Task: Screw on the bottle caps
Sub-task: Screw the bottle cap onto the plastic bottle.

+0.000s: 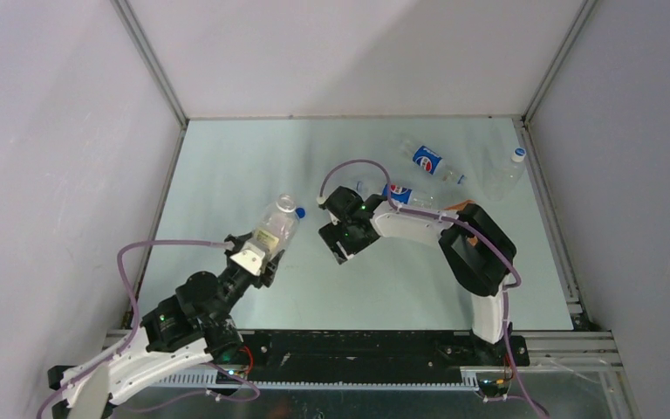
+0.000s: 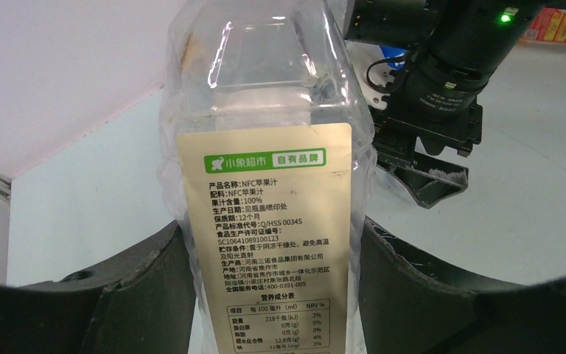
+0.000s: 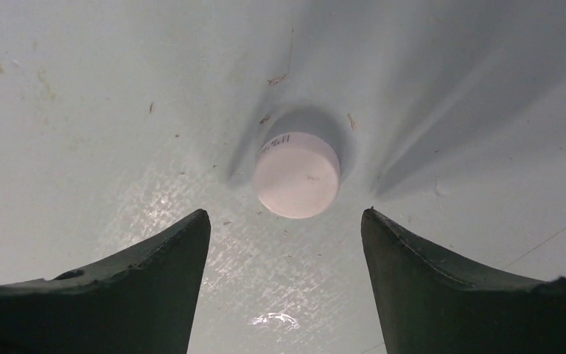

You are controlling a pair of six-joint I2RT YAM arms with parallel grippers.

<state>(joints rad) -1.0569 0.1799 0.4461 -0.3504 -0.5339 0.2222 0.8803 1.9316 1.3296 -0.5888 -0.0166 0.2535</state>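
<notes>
Two arms are at work over the pale green desk (image 1: 227,166). The left claw (image 1: 262,251) is closed on a clear bottle (image 1: 275,227), its fingers (image 2: 140,295) pressed against both sides of the body level with a beige label printed in Chinese. In the overhead view this bottle is held tilted above the left middle of the desk, its neck pointing away from the arm bases, and the mouth looks uncapped. A blue cap (image 1: 300,212) sits just beside that mouth, between the bottle and the right arm; whether it touches the bottle cannot be told. The right claw (image 3: 286,217) points down at the desk near the middle, its jaws standing well apart and gripping nothing. A white cap (image 3: 297,175) lies flat on the desk just beyond the fingertips, centred in the gap between them and touching neither finger. In the overhead view that cap is hidden beneath the claw. Farther back on the right side lie two bottles with blue labels, one (image 1: 427,160) near the rear edge and one (image 1: 399,194) just behind the right arm. A third, unlabelled bottle (image 1: 502,175) rests near the right rear corner with a blue cap (image 1: 518,154) at its far end.
</notes>
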